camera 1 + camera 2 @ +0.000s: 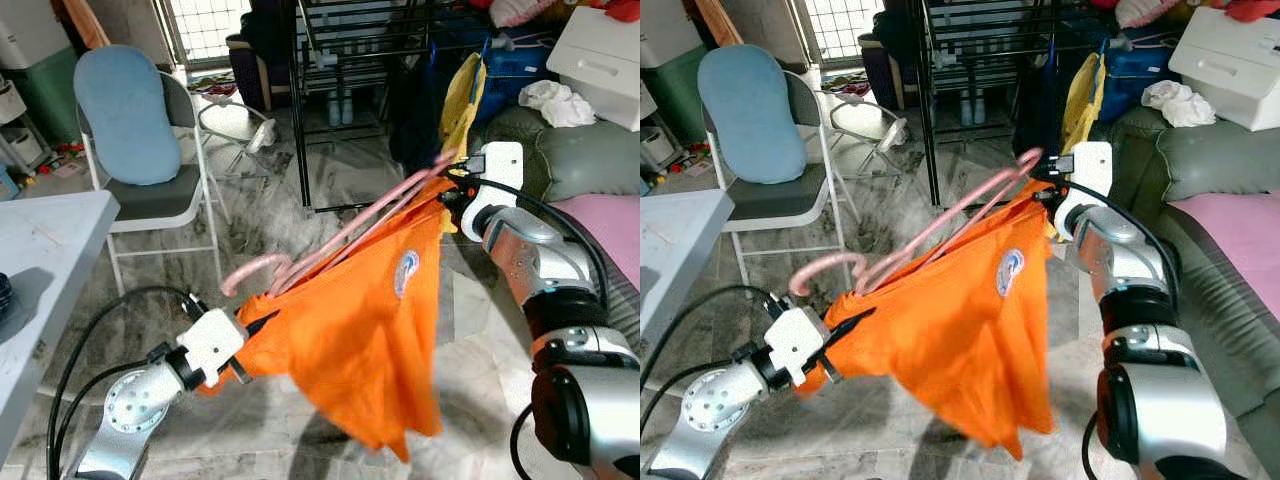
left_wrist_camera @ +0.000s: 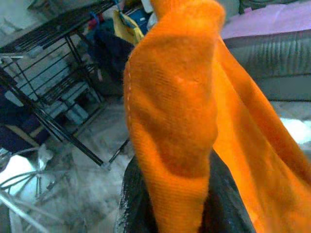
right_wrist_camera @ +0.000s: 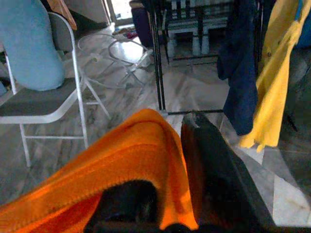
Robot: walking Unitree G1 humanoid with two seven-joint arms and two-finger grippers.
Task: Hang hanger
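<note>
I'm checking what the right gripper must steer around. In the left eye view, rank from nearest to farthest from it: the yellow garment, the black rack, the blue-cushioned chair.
From the right gripper, shut on the orange shirt:
1. Yellow garment, hanging just behind and above it.
2. Black rack, farther back, toward the robot's left.
3. Blue-cushioned chair, far across on the robot's left.

Orange shirt (image 1: 370, 330) of matt knitted cloth, pink hanger (image 1: 330, 240) of smooth plastic, black rack (image 1: 340, 60) of thin metal bars, floor (image 1: 260, 215) of glossy veined marble, chair (image 1: 150, 190) with white metal frame.
</note>
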